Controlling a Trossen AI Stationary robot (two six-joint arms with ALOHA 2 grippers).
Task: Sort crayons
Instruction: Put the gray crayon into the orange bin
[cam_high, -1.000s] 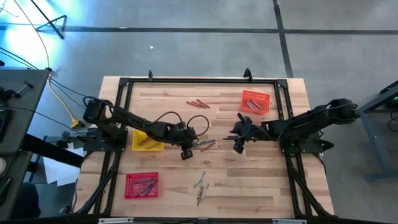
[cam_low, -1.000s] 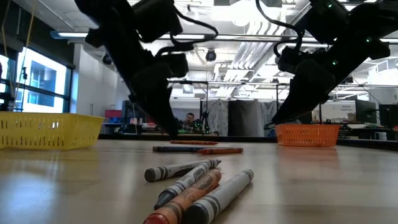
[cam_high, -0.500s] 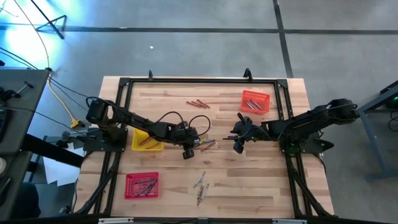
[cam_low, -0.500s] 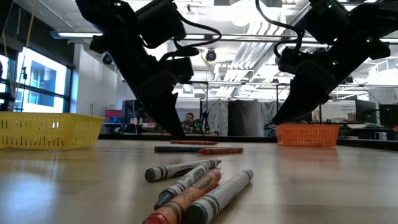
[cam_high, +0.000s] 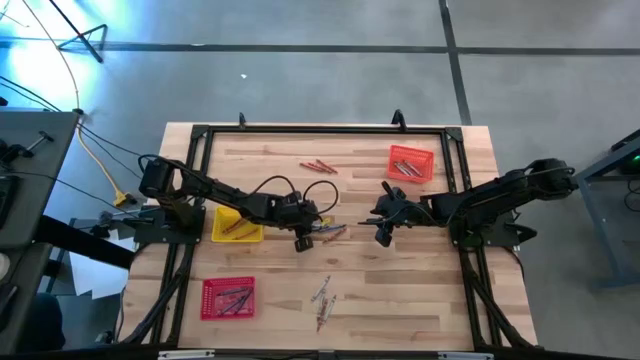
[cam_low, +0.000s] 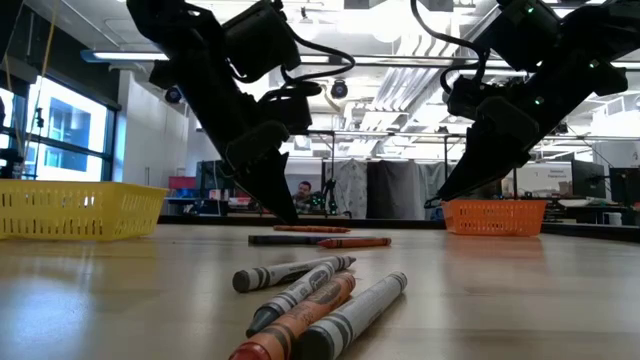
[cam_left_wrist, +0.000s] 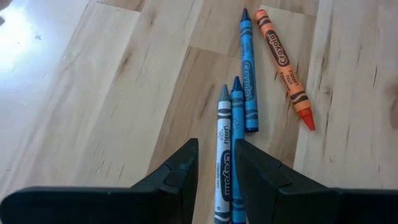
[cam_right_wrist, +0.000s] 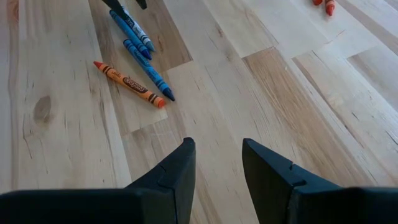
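Left wrist view only: left hand (cam_left_wrist: 216, 171) part-open astride grey crayon (cam_left_wrist: 222, 155) and blue crayon (cam_left_wrist: 237, 149).

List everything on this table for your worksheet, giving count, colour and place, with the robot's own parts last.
table: one, pale wood, under everything
yellow tray: one, left side, crayons inside
red tray: one, near-left corner, crayons inside
orange tray: one, far right, crayons inside
far crayons: about three, red-orange, loose at far centre
centre crayons: four; one grey crayon, two blue, one orange
near crayons: several, grey and orange, near edge
left gripper: one, dark, jaws apart over the grey crayon
right gripper: one, dark, jaws apart, over bare wood right of centre
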